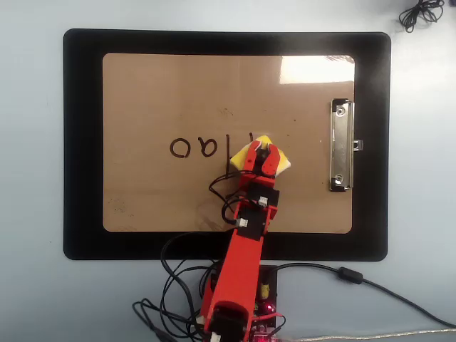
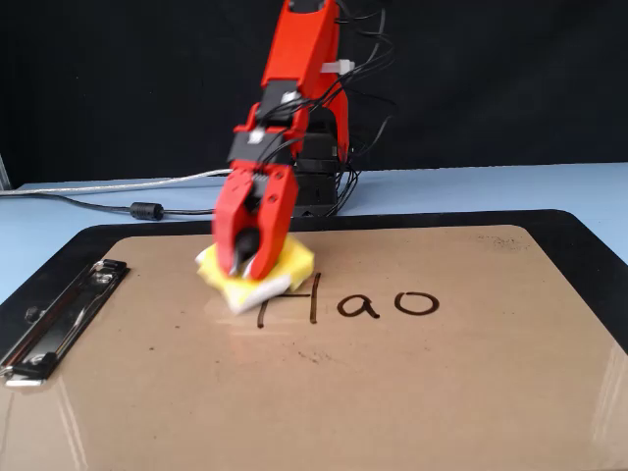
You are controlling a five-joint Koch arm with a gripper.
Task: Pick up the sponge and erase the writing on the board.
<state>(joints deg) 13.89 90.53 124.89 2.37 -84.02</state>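
The tan board lies on a black mat, its silver clip at the right in the overhead view and at the left in the fixed view. The dark writing "Hao" is near the board's middle. My red gripper is shut on the yellow sponge and holds it against the board at the "H" end of the word. The sponge covers the letter's outer stroke. The sponge's knob is hidden between the jaws.
The black mat surrounds the board on a pale blue table. The arm's base and tangled cables sit at the near edge in the overhead view. A coiled black cable lies at the top right corner.
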